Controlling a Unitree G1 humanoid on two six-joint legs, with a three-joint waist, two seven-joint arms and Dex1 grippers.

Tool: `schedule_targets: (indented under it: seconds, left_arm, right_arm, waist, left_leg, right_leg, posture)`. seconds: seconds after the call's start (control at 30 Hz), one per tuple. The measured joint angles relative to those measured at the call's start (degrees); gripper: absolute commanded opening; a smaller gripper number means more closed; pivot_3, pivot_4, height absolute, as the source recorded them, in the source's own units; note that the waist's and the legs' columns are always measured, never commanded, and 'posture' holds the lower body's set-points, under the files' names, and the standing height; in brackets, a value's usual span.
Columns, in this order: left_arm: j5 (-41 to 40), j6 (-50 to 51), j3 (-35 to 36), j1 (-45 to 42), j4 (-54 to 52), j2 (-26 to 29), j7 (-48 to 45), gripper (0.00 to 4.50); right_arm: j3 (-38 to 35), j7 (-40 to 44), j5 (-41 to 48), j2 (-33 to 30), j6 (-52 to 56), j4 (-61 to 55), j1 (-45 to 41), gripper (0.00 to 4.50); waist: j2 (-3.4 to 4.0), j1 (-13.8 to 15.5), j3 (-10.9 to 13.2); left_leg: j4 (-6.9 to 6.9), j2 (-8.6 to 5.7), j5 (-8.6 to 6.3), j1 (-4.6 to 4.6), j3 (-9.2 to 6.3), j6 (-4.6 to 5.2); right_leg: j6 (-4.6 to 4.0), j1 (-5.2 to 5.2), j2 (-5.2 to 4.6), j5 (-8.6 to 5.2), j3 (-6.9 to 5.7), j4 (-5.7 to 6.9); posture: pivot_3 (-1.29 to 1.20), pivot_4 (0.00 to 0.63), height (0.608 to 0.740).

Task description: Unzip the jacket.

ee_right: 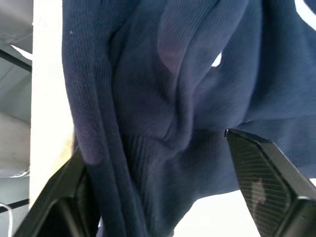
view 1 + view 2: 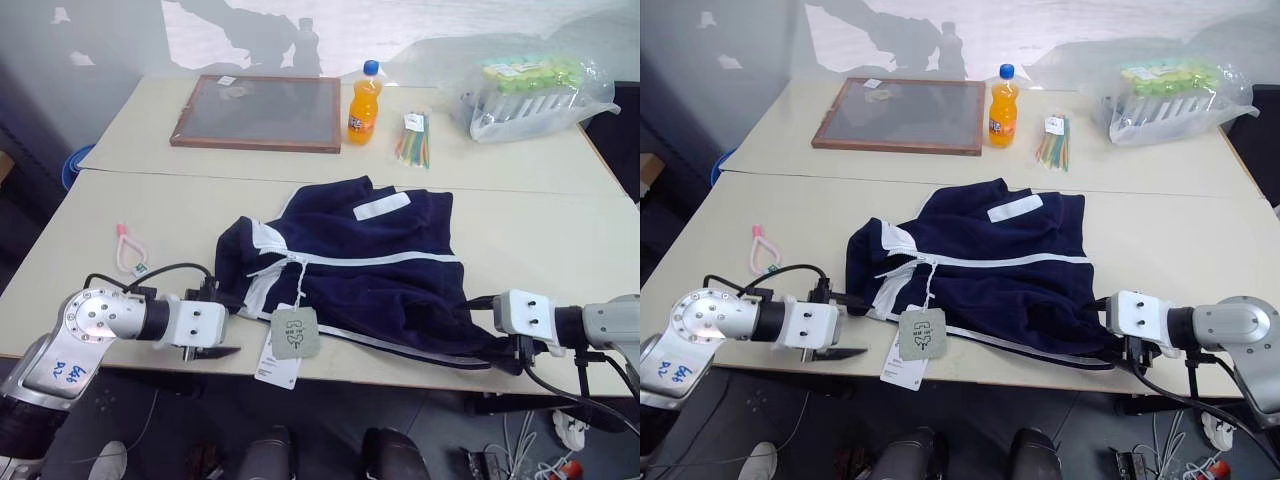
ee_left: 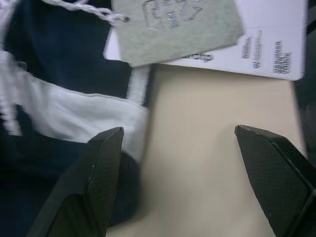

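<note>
The jacket lies crumpled on the desk, tags at the near edge. Left fingers spread beside the tags, right fingers spread around a jacket fold, neither clamped.

Perhaps a lab: cluttered worktables

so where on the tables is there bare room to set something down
Bare tabletop lies left of the jacket, past the pink clip, and right of the jacket toward the far edge. The back table is crowded: framed board, orange soda bottle, coloured sticks, plastic bag. The front edge holds hang tags.
</note>
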Motion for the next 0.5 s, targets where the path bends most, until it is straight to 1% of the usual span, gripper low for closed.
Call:
schedule_targets:
  seconds: [0.07,0.23,0.3,0.37,0.4,0.5]
  left_arm:
    - [3.27,-2.46,-1.07,-2.63,3.77,-0.18,1.65,3.71]
    - [8.99,-9.70,-4.96,-9.85,12.06,-3.83,5.29,3.71]
    - [9.76,-11.03,-5.42,-11.14,13.86,-4.80,6.08,3.31]
    - [9.99,-11.36,-5.65,-11.70,15.28,-5.87,6.48,2.94]
    - [9.97,-11.54,-5.90,-11.83,15.63,-6.01,6.34,2.54]
    - [9.63,-11.43,-6.36,-11.72,15.56,-5.99,5.25,1.71]
  right_arm:
    - [0.16,0.00,-0.18,0.04,0.00,0.41,-0.45,3.71]
    - [1.49,-0.08,-0.48,1.46,0.02,0.99,-1.97,3.71]
    - [2.05,-0.09,-0.51,1.63,0.05,1.03,-2.15,3.71]
    - [2.09,-0.04,-0.49,1.70,0.25,1.14,-2.29,3.34]
    - [2.09,0.16,-0.41,1.70,0.54,1.25,-2.62,3.12]
    - [2.11,0.82,-0.20,1.70,1.30,1.33,-3.23,2.16]
  waist:
    - [0.00,-0.01,0.00]
    - [0.06,0.17,-0.04]
    - [0.14,0.15,-0.09]
    - [0.15,0.12,-0.09]
    - [0.15,0.10,-0.09]
    - [0.15,0.12,-0.09]
  left_leg:
    - [0.01,-0.03,0.00,-0.01,0.01,0.01]
    - [0.09,-0.04,0.00,0.01,0.04,0.01]
    - [0.10,-0.04,0.00,0.01,0.03,0.01]
    - [0.10,-0.04,0.00,0.01,0.03,0.01]
    - [0.11,-0.03,0.00,0.01,0.03,0.01]
    - [0.12,-0.03,0.00,0.00,0.01,0.01]
  right_leg:
    - [0.00,0.00,0.00,0.00,0.00,0.00]
    - [0.00,0.07,-0.01,0.00,-0.03,0.05]
    - [0.00,0.07,-0.01,0.00,-0.02,0.06]
    - [0.00,0.07,-0.01,0.00,-0.02,0.06]
    - [0.00,0.07,-0.01,0.00,-0.02,0.06]
    - [0.00,0.07,-0.01,0.00,-0.03,0.06]
  posture:
    - [0.00,0.150,0.740]
    - [0.00,0.150,0.740]
    - [0.00,0.150,0.740]
    - [0.00,0.150,0.740]
    - [0.00,0.150,0.740]
    - [0.00,0.150,0.740]
